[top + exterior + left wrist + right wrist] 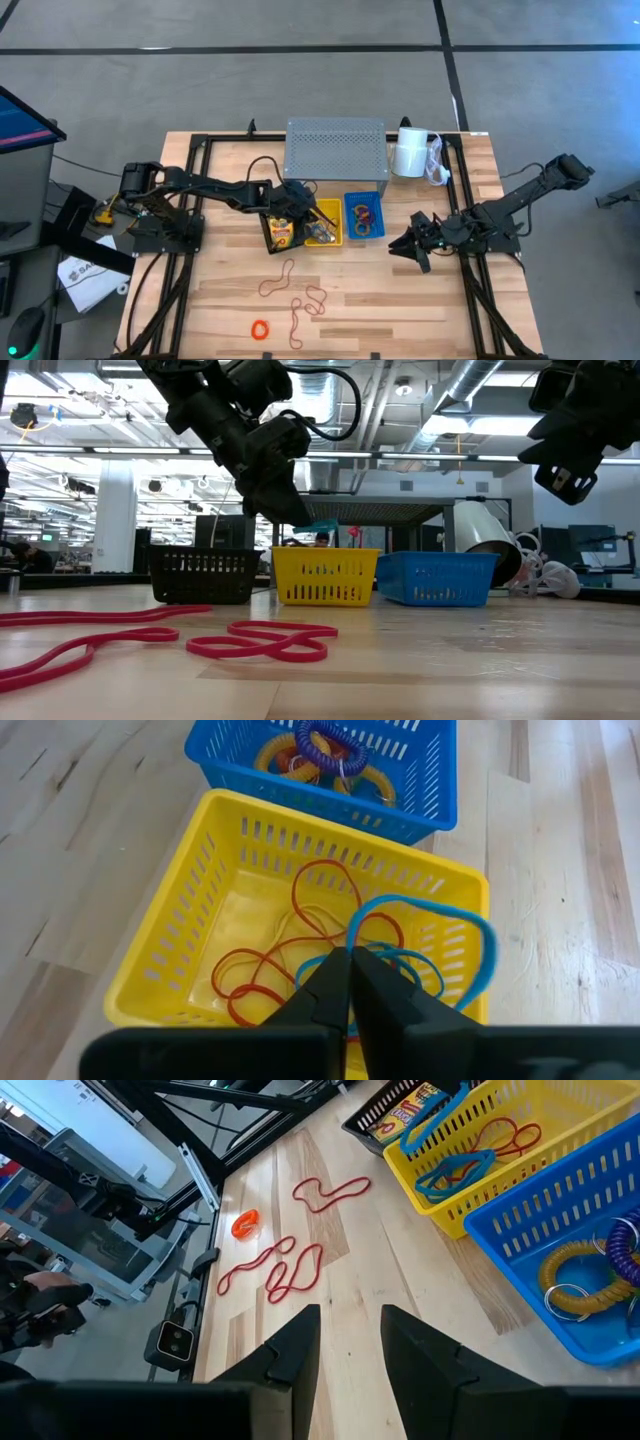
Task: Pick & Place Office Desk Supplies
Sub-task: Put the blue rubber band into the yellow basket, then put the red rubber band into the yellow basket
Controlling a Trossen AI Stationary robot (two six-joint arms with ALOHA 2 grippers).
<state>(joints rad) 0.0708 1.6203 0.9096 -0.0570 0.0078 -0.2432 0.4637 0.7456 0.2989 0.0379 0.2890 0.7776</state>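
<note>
Left gripper [350, 982] pinches a blue rubber band [470, 935] over the yellow basket [190, 920] at frame center; right gripper [350, 1342] waits half-open.

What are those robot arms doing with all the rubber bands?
The left gripper has its fingers shut on a blue rubber band over the yellow basket, which already holds orange bands. The right gripper waits beside the blue basket, fingers apart and holding nothing. Red bands lie on the table.
</note>
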